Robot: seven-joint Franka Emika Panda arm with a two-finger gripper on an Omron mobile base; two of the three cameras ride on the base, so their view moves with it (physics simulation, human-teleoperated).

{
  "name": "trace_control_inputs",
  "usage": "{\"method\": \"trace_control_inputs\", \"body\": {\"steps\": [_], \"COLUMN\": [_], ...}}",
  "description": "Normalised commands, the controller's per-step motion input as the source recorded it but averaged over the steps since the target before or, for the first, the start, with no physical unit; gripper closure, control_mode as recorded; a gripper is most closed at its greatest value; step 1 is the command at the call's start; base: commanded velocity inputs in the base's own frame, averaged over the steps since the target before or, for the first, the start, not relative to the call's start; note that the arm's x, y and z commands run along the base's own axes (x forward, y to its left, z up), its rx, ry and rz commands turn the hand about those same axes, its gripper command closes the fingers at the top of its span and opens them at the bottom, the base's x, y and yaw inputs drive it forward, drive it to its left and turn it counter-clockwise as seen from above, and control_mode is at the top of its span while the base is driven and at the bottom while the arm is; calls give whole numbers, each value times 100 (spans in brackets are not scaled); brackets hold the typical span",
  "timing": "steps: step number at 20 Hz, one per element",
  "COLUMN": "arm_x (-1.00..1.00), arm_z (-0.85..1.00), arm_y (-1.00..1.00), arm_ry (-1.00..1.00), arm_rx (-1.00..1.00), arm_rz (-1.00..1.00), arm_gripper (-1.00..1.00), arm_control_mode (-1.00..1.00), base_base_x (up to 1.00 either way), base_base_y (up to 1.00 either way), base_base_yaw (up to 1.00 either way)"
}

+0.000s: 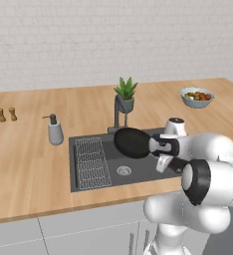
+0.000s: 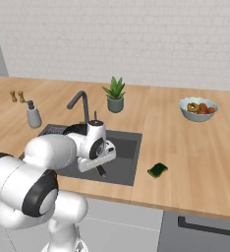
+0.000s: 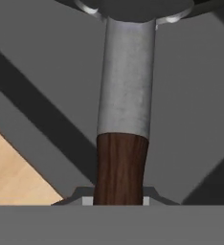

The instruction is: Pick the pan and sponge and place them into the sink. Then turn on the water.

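The tool point(image 1: 161, 147) is pinching the handle point(image 3: 120, 168) of the pan point(image 1: 132, 142) above the sink point(image 1: 91, 142), and the heavy overhanging pan risks twisting loose and dropping hard.

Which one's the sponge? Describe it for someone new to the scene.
Start at the dark sink set in the wooden counter. On the bare wood just off its right front corner lies the sponge: a small green block with a darker face, the only flat green thing there.
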Motion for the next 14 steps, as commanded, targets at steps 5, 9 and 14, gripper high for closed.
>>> {"method": "trace_control_inputs", "body": {"steps": [5, 9, 14], "arm_x": [24, 28, 43], "arm_z": [-13, -9, -3], "arm_y": [-38, -13, 0], "arm_ry": [0, 1, 5], "arm_rx": [-14, -9, 0], "arm_rz": [41, 22, 14], "arm_gripper": [100, 100, 100], "arm_control_mode": [-100, -100, -100], "base_base_x": [0, 0, 0], "base_base_y": [0, 0, 0], "base_base_yaw": [0, 0, 0]}}
